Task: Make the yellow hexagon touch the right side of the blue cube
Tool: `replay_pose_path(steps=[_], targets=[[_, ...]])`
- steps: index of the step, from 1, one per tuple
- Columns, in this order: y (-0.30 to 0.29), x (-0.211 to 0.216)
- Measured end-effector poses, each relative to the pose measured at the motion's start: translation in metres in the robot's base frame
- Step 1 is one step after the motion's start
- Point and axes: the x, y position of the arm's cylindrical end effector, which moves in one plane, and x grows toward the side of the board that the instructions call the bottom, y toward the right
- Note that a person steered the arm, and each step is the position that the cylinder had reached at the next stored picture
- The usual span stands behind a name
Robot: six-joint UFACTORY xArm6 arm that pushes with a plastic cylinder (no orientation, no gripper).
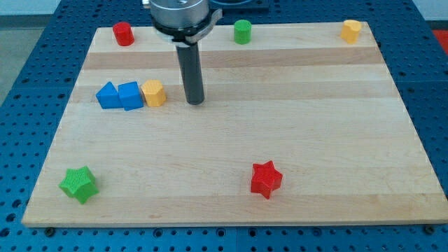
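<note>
At view's left: yellow hexagon (pixel 153 92) seemingly touching blue cube (pixel 130 96) | my tip (pixel 195 102) just right | no fingers shown.

one raised front view, angled down, whole board (pixel 231 203)

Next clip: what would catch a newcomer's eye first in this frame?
The dark rod dropping from the view's top, my tip resting just right of a tight row at the board's left: blue triangle, blue cube and yellow hexagon, the hexagon apparently touching the cube's right side. Next, the red star and green star near the view's bottom.
</note>
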Motion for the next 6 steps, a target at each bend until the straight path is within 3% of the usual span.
replay_pose_path(steps=[2, 6], targets=[[-0.015, -0.037], [-0.086, -0.038]])
